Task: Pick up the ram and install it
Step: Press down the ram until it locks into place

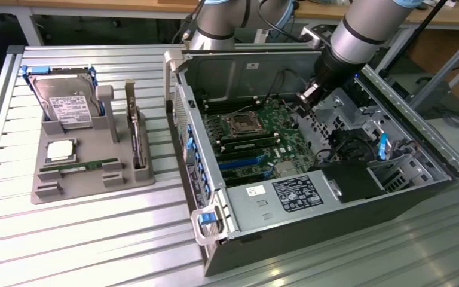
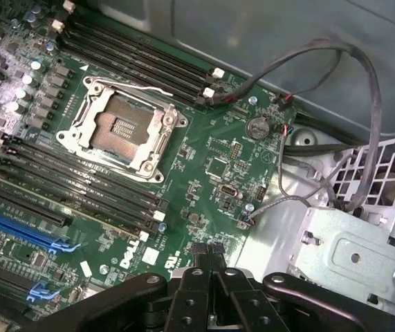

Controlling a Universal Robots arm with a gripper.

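Note:
The ram [image 1: 79,166] is a thin green stick lying flat in the front slot of the grey holder [image 1: 70,191] on the exterior view's left. My gripper [image 1: 310,99] hangs far from it, inside the open computer case [image 1: 309,197], above the back right part of the green motherboard [image 1: 274,128]. In the wrist view the gripper [image 2: 209,261] is shut with nothing between its fingers, over the board near the empty CPU socket [image 2: 122,128]. Black memory slots [image 2: 79,187] run on both sides of that socket.
The grey holder also carries a silver hard drive [image 1: 64,101], a CPU chip [image 1: 60,150] and an upright expansion card [image 1: 137,134]. Loose cables [image 2: 363,104] loop over the case's metal bracket [image 2: 353,252] near my gripper. The case walls rise around the motherboard.

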